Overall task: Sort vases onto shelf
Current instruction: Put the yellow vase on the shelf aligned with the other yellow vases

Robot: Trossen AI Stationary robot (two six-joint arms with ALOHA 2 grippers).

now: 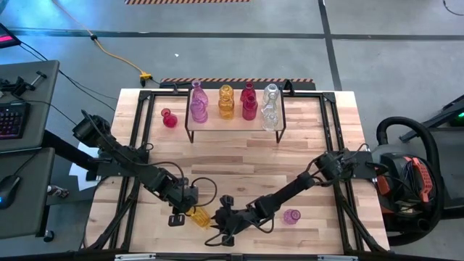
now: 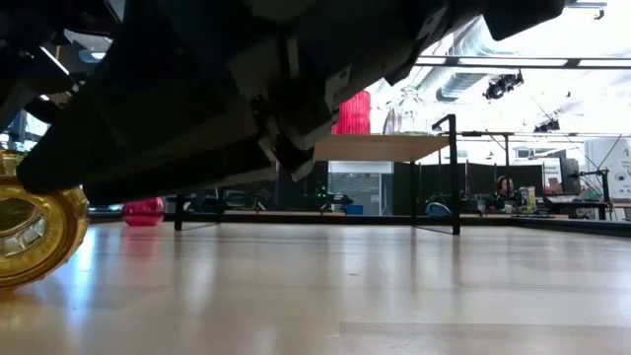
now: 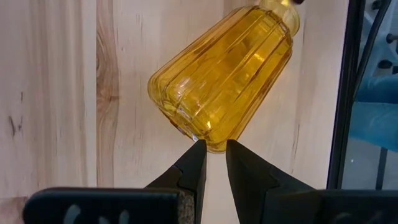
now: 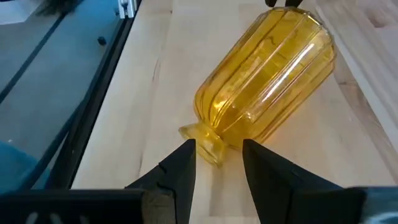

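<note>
So right now both arms are crowding the same thing: a ribbed, translucent yellow glass vase [image 1: 201, 216] held tilted above the butcher-block wooden tabletop [image 1: 239, 156], near the front edge. The left gripper [image 3: 211, 163] sits right at the vase's base, jaws only slightly apart with the tips clamped on the bottom rim. The right gripper [image 4: 219, 163] is at the other end, jaws apart on either side of the flared lip, not closed yet. Looks like the handover of this vase from the left gripper to the right, probably a grab by the neck. Next move calls for the right jaws to close squarely on that neck. The small raised wooden shelf with black metal legs [image 1: 235, 123] is well beyond both jaws, already carrying pink, amber, red and clear vases.
</note>
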